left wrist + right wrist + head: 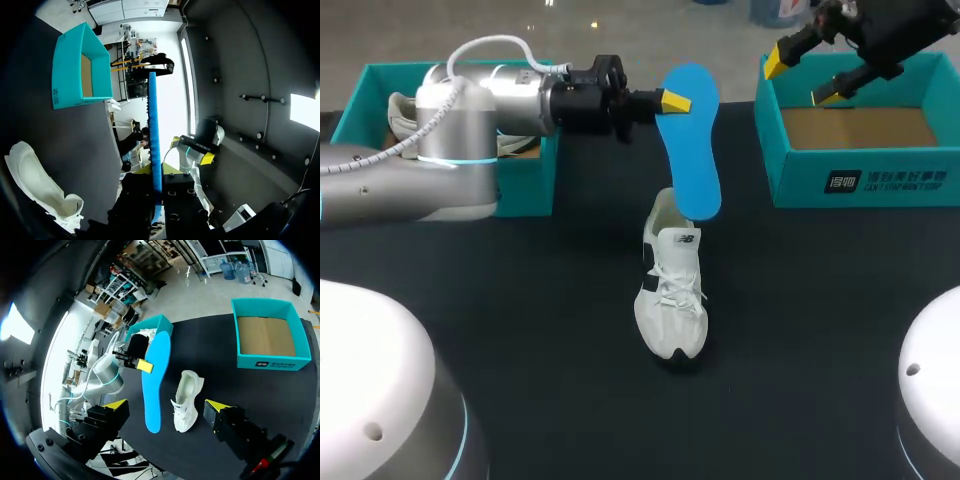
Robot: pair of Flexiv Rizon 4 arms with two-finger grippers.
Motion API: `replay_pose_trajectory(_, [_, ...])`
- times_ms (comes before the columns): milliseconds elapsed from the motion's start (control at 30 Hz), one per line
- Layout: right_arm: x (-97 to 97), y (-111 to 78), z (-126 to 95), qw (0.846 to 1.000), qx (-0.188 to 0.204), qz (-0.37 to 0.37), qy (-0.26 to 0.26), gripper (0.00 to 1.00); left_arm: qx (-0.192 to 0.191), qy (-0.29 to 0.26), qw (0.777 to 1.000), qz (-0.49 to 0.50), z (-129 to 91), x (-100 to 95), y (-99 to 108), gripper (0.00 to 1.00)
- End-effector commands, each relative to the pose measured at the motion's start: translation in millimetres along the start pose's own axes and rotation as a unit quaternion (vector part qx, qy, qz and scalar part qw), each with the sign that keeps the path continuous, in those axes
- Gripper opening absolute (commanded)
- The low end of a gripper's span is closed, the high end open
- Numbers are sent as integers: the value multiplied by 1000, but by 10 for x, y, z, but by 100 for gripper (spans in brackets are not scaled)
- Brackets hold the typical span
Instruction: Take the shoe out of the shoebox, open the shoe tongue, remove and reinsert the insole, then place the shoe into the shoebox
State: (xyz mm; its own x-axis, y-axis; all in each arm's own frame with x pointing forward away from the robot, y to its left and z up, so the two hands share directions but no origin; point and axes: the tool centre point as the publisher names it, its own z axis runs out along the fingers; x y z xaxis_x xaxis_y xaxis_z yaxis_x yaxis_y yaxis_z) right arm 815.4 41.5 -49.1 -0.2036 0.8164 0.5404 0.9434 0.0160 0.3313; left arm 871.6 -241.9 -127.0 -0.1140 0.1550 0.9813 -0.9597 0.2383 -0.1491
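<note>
**Head view:** white sneaker (672,295) sits upright on the black table (520,330), out of both boxes.
- Left gripper (665,101) is behind the sneaker, clamped on the blue insole (692,140) near its upper end.
- The insole hangs steeply and its lower end overlaps the sneaker's heel. Contact or not: can't tell from here.
- Right gripper (798,79) is well off to the sneaker's right rear, spread wide and holding nothing, over the empty teal shoebox (800,180).
- Second teal shoebox (528,180) is to the sneaker's left rear, mostly blocked by the left arm. A pale second sneaker (405,115) shows inside it.
- There's a small logo on the sneaker's tongue and dark print on the empty box's front wall. Not reading either out.

**Left wrist view:** only here does the insole (154,150) show edge-on, a thin blue strip running out from between the dark fingers.
- Sneaker (35,185) is beside the gripper, collar opening visible.
- Empty box (70,75) is beyond the sneaker.

**Right wrist view:** the empty box is unblocked.
- The yellow tips are far apart, with sneaker (186,400) and insole (152,390) ahead of them, untouched.
- One yellow tip of the left gripper lies flat on the insole's face.
- The second box (150,325) is behind the insole.
</note>
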Motion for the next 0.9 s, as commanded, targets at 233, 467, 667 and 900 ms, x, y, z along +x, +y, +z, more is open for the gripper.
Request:
replay_pose_trajectory(233, [57,-15,-19,991,-2,2,-134,100,1,0,1000,1,6,-7,16,0])
replay_pose_trajectory(467, [226,-5,60,981,11,-27,-194,100,1,0,1000,1,6,-7,16,0])
replay_pose_trajectory(667, [481,21,176,967,5,-49,-251,100,1,0,1000,1,6,-7,16,0])
replay_pose_trajectory(900, [695,32,270,955,4,-66,-289,100,1,0,1000,1,6,-7,16,0])
